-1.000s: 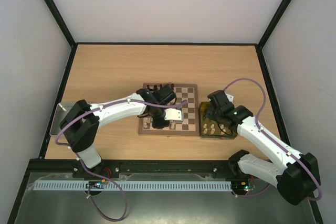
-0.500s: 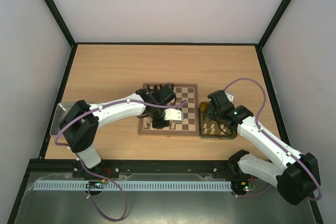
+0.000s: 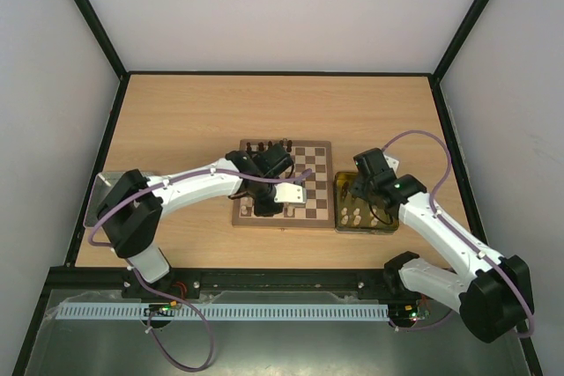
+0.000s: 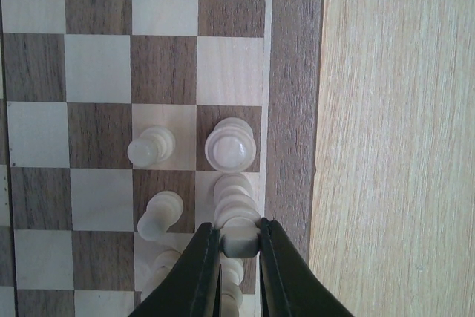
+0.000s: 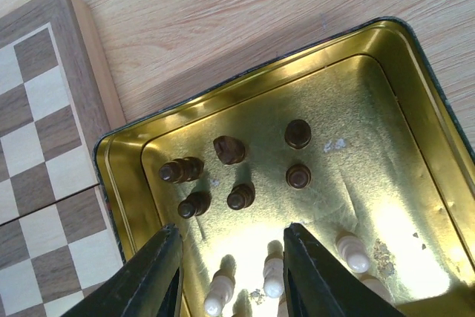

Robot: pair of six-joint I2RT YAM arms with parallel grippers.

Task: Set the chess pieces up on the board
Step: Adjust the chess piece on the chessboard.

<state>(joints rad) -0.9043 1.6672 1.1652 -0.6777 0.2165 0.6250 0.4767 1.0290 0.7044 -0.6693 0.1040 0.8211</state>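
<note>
Pale piece [image 4: 239,241] is pinched between left fingers [image 4: 199,272] over the board [image 4: 297,72], to be released next; right fingers [image 5: 145,280] are spread.

High rear camera overlooks the table [image 3: 194,112]; both close wrist cameras look down, sharing the board [image 3: 317,165].

Left arm [image 3: 194,187] stretched forward, wrist angled down, left gripper [image 4: 239,232] pinched on a cream piece [image 4: 238,242]. Right arm [image 3: 434,224] reaches forward-left, right gripper [image 5: 231,257] fingers apart, seemingly empty.
</note>
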